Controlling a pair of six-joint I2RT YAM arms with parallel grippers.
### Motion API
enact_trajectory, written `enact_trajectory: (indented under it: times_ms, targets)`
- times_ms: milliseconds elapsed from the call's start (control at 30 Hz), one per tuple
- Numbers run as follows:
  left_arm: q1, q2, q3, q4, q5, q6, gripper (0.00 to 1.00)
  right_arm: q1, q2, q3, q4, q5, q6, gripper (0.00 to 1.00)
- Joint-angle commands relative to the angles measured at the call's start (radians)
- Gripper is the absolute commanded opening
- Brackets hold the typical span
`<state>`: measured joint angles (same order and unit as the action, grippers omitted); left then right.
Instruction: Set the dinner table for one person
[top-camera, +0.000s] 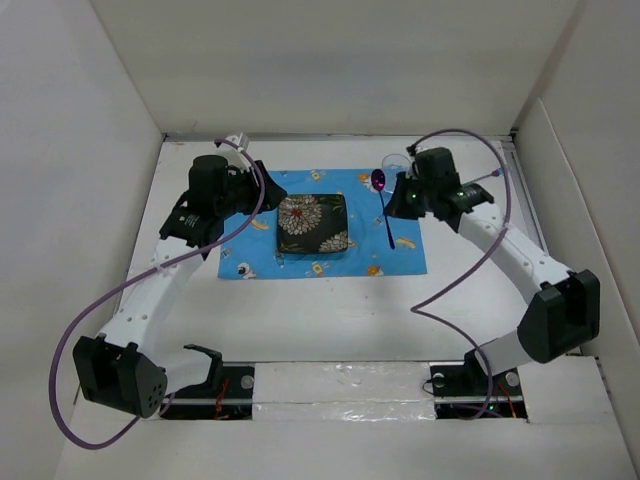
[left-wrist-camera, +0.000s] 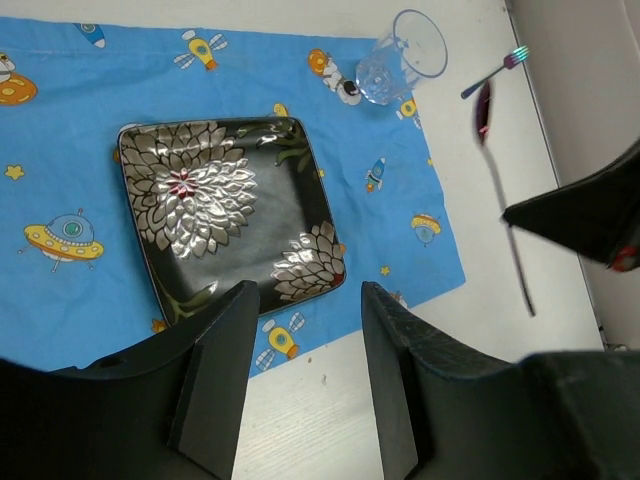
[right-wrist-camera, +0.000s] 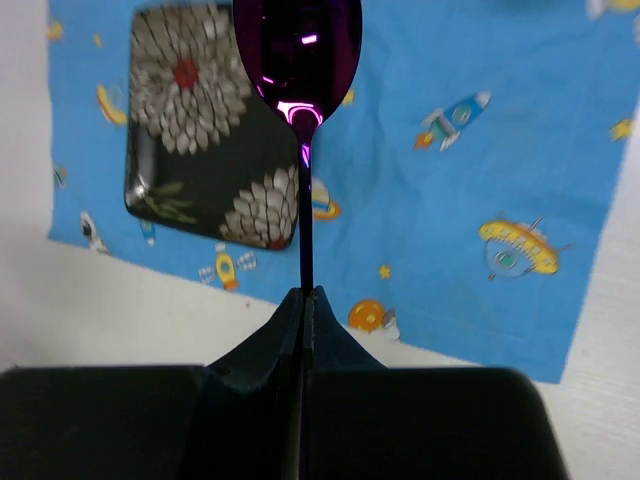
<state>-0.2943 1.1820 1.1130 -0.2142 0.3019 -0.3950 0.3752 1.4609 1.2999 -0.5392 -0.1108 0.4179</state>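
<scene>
The white dinner table (top-camera: 320, 320) carries a blue space-print cloth (top-camera: 250, 258). A black square plate with silver flowers (top-camera: 313, 223) lies at the cloth's middle. My right gripper (top-camera: 393, 205) is shut on the thin handle of a shiny purple spoon (top-camera: 381, 192) and holds it above the cloth's right part, right of the plate. In the right wrist view the gripper (right-wrist-camera: 308, 296) pinches the handle, with the spoon bowl (right-wrist-camera: 298, 50) pointing away over the plate (right-wrist-camera: 200, 150). My left gripper (left-wrist-camera: 305, 370) is open and empty, over the cloth's left part (top-camera: 262, 200).
A clear drinking glass (top-camera: 393, 165) stands at the cloth's far right corner; it also shows in the left wrist view (left-wrist-camera: 400, 55). A purple fork (left-wrist-camera: 495, 75) lies on the table near the right wall. White walls (top-camera: 80, 200) border the table on three sides.
</scene>
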Motion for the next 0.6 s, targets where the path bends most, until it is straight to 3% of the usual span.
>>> enact_trajectory:
  times_ms: [0, 233, 267, 567]
  targets:
    - [0.001, 0.005, 0.042, 0.016, -0.004, -0.011, 0.42, 0.022, 0.041, -0.051, 0.113, -0.017, 0.041, 0.0]
    - [0.001, -0.021, -0.022, 0.016, 0.003, -0.002, 0.42, 0.054, 0.251, -0.028, 0.237, 0.088, 0.119, 0.0]
    - [0.001, -0.033, -0.056, 0.012, -0.003, 0.007, 0.43, 0.054, 0.322, 0.014, 0.24, 0.106, 0.124, 0.0]
    - [0.001, -0.077, -0.142, -0.016, -0.058, 0.033, 0.43, 0.088, 0.477, 0.093, 0.211, 0.191, 0.154, 0.0]
